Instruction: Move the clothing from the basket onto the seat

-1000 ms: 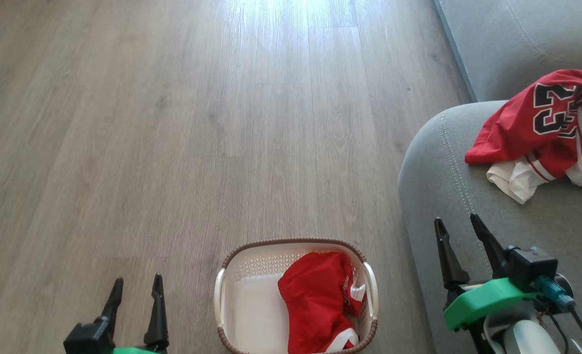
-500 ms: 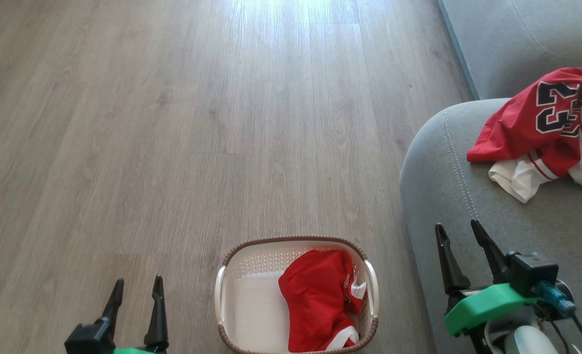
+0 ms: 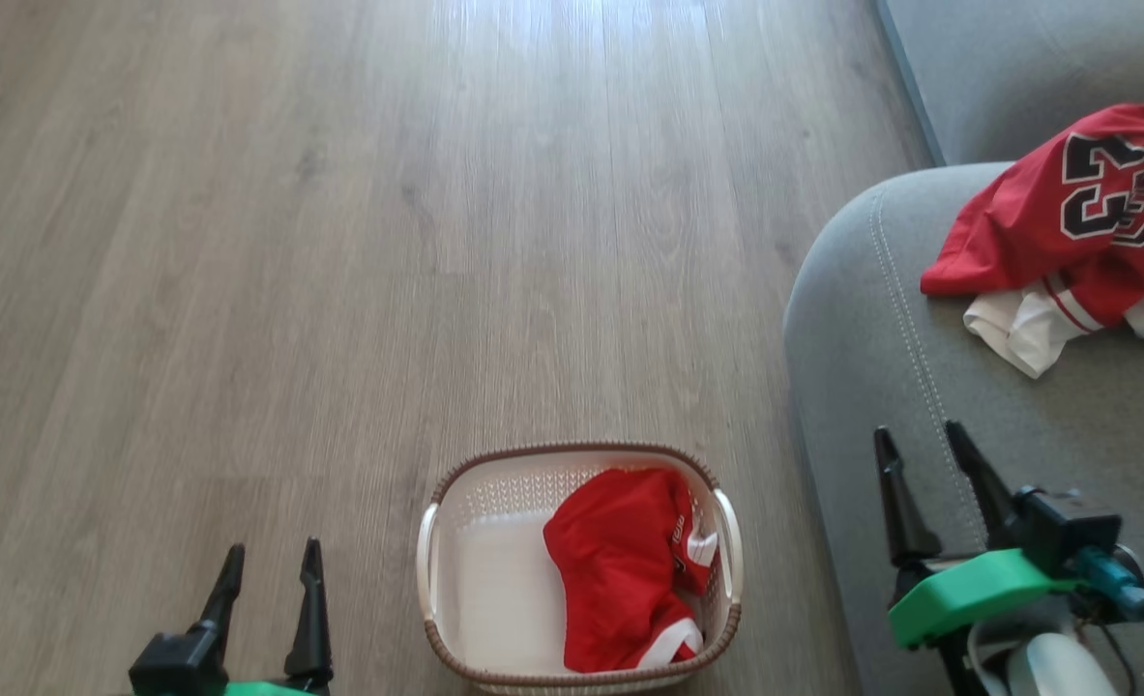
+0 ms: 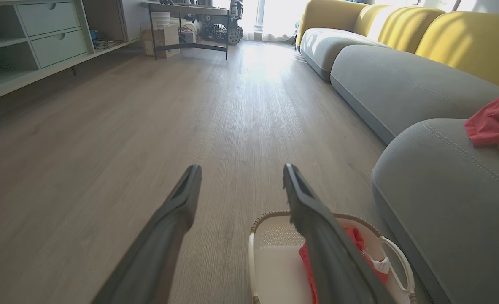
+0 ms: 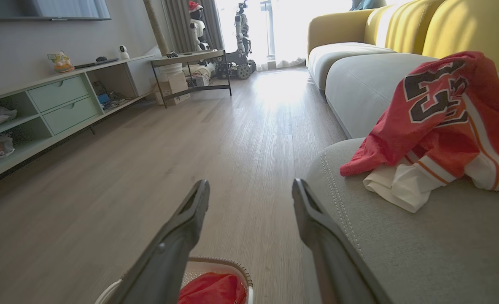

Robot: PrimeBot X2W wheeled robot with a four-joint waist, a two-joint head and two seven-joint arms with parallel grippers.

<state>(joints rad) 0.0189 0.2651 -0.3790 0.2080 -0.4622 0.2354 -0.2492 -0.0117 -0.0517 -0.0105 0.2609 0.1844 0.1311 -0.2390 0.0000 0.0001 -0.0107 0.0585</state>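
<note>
At six o'clock before me, the small oval white perforated basket (image 3: 572, 449) held one red garment (image 3: 620, 570); a red numbered jersey (image 3: 1065, 222) lay on the grey fabric sofa seat (image 3: 881, 319) at two o'clock. My left gripper (image 3: 272, 548) and right gripper (image 3: 918, 430) were spread, empty. Roughly half done, I judged.

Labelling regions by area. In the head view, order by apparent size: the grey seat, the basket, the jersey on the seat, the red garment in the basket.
1. grey seat
2. basket and jersey on the seat: close; the frame edge cuts the jersey, so unranked
3. red garment in the basket
</note>
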